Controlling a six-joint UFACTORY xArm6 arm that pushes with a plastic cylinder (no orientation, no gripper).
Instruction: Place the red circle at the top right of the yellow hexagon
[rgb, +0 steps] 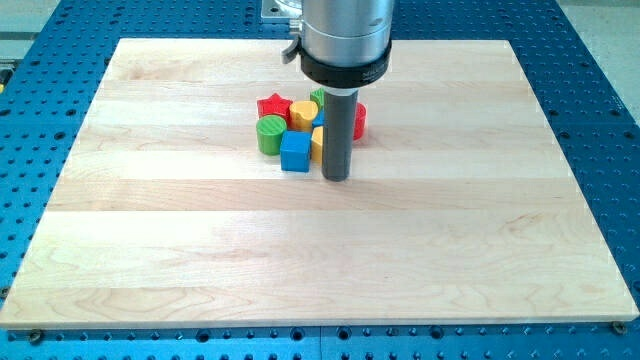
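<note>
The red circle (359, 121) shows only as a red edge at the right of my rod, mostly hidden behind it. The yellow hexagon (303, 112) sits at the front edge of a tight cluster of blocks at the board's upper centre. My tip (335, 179) rests on the board just below and right of the cluster, right of the blue cube (295, 152) and below the red circle. The rod hides part of the cluster.
In the cluster are a red star (271, 105) at the upper left, a green cylinder (270, 134) at the left, a green block (317, 97) at the top and a yellow piece (317, 142) beside the rod. The wooden board (320, 260) lies on a blue perforated table.
</note>
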